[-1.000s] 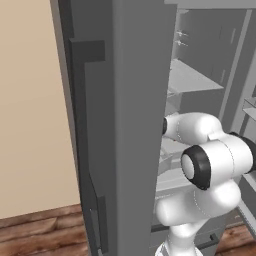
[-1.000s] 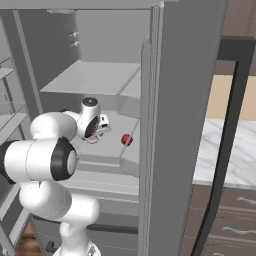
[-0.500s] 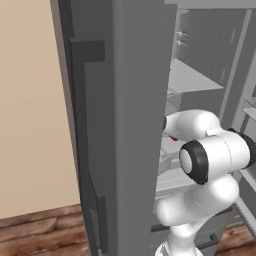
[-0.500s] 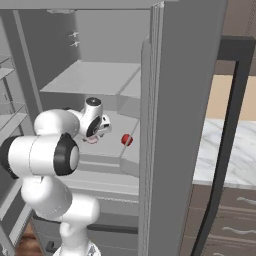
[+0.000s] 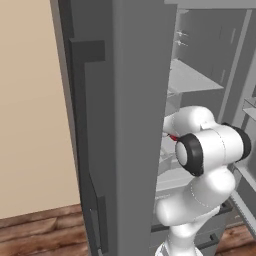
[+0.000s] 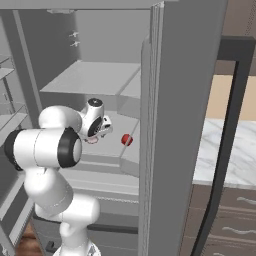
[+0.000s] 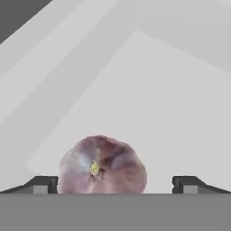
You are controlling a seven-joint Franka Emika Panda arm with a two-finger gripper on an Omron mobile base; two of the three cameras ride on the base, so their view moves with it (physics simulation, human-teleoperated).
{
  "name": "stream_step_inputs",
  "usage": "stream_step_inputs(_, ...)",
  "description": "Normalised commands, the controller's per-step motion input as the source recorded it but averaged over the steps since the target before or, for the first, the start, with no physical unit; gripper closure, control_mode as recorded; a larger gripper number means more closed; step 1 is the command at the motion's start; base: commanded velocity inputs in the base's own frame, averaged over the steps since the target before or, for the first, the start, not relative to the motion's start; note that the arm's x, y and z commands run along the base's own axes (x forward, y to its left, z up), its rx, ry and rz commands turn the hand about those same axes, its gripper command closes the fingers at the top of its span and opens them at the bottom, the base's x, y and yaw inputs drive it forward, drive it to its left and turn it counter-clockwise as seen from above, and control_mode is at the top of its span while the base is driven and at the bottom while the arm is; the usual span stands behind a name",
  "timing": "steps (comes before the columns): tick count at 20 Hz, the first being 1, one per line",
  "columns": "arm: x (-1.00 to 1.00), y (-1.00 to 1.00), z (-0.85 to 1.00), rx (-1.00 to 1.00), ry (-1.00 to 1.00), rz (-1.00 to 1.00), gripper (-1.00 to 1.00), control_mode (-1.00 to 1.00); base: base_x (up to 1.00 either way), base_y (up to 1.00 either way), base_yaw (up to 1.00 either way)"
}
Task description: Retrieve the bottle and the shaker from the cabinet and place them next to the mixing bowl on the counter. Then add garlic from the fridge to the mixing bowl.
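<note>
Reaching deep into the open fridge (image 6: 170,100), with the white arm bent across the front of the pale grey inner shelves. Gripper (image 7: 115,185) spread wide, both dark tips seen at the bottom of the hand view, well apart. Between those tips, nearer the left one, a garlic bulb (image 7: 102,165): purplish-pink, mottled with white, a small yellow stem spot facing the camera. Sits on the pale grey shelf (image 7: 149,113), not pinched; whether the left tip touches its side cannot be told. Shelf walls rise behind it toward a back corner. From the right base view, wrist and hand (image 6: 95,125) held low over the middle shelf, pointed down and inward. Just beside the hand on that same shelf, a small red round thing (image 6: 127,139), apart from the hand. Right of the fridge, a strip of white marble counter (image 6: 227,155) over brown base cabinets. From the left base view, grey fridge door (image 5: 120,125) standing open edge-on, hiding much of the interior, the arm's elbow (image 5: 210,150) showing past it.
</note>
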Motion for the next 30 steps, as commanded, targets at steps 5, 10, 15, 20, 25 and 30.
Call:
stream_step_inputs(5,0.0,0.0,-0.13,0.0,0.0,0.03,-1.0,-1.0,0.0,0.0,0.0)
stream_step_inputs(10,0.0,0.12,-0.15,0.0,0.0,0.09,-1.0,-1.0,0.0,0.0,0.0)
stream_step_inputs(15,0.0,0.08,-0.25,0.0,0.0,0.12,-1.0,-1.0,0.0,0.0,0.0)
stream_step_inputs(20,0.0,0.0,-0.1,0.0,0.0,0.05,-1.0,-1.0,0.0,0.0,0.0)
stream_step_inputs(25,0.0,0.0,0.0,0.0,0.0,0.0,-1.0,-1.0,0.0,0.0,0.0)
stream_step_inputs(30,0.0,0.0,0.0,0.0,0.0,0.0,1.0,-1.0,0.0,0.0,0.0)
